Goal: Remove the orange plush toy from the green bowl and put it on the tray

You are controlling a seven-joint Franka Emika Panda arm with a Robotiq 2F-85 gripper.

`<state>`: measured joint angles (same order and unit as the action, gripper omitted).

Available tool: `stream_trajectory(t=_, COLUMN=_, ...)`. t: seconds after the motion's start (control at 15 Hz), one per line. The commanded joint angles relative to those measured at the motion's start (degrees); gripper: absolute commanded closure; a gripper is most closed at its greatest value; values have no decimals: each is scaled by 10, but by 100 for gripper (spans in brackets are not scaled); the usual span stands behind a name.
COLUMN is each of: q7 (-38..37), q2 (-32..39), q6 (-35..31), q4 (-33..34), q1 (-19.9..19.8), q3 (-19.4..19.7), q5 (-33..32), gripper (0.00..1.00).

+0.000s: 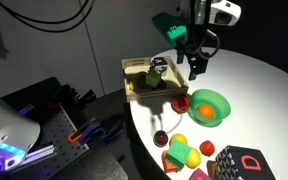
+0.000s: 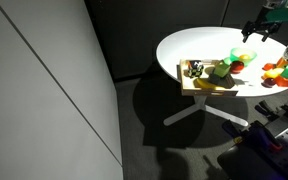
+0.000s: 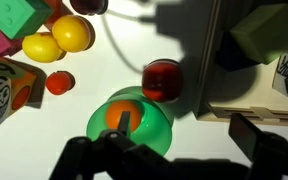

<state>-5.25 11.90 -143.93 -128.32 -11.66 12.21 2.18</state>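
The green bowl (image 1: 213, 100) stands on the white round table, and the orange plush toy (image 1: 206, 113) lies inside it. Both show in the wrist view, the bowl (image 3: 149, 135) and the toy (image 3: 112, 115). The light-wood tray (image 1: 136, 92) sits at the table edge beside the bowl and holds a few items; it also shows in an exterior view (image 2: 206, 84) and at the right of the wrist view (image 3: 246, 108). My gripper (image 1: 197, 68) hangs open and empty above the table, up over the bowl and the tray edge. In the wrist view (image 3: 184, 125) one finger lies over the toy.
A shiny red ball (image 3: 162, 78) rests between bowl and tray. Yellow round toys (image 3: 59, 40), a small red piece (image 3: 59, 82) and coloured blocks (image 3: 9, 18) lie beyond the bowl. A black box with red marking (image 1: 239, 162) sits near the table edge. An olive block (image 3: 264, 35) is in the tray.
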Motion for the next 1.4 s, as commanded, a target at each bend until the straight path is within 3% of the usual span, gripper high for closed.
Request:
stream_trajectory(t=0.0, q7=21, q2=53, q6=-3, q4=56, q1=-14, q3=0, q5=9, gripper=0)
stream_trajectory(t=0.67, q7=22, q2=160, q6=-11, q4=146, q1=-32, q3=12, q5=-7, gripper=0)
stream_trajectory(t=1.33, q7=45, q2=220, q6=-19, q4=188, q1=-61, q3=10, q5=-1, gripper=0)
